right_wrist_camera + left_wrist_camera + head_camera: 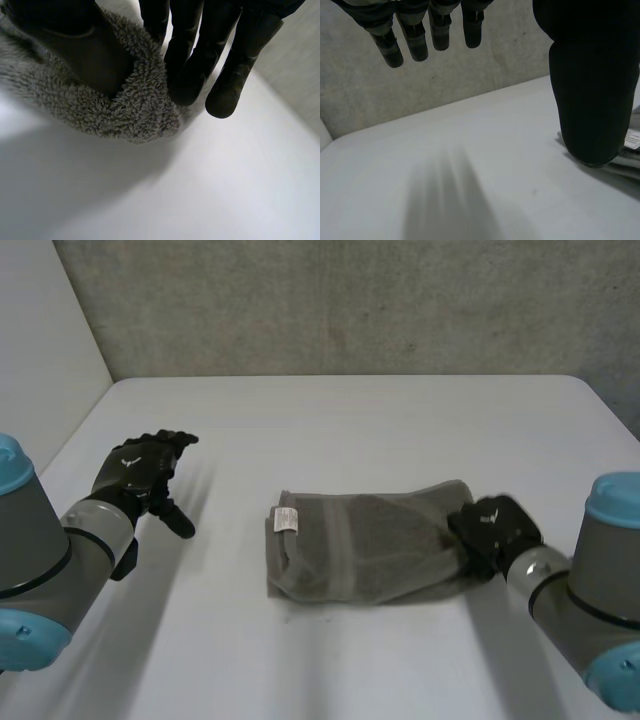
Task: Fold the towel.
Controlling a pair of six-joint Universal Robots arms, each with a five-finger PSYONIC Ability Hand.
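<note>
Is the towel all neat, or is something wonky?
A little wonky. The towel is folded but lopsided: its end by the right hand is bunched where that hand pinches it, and a white label shows at the other end.

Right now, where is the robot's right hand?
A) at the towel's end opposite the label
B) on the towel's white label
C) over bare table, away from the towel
A: the right hand holds the towel at the end far from its white label.
</note>
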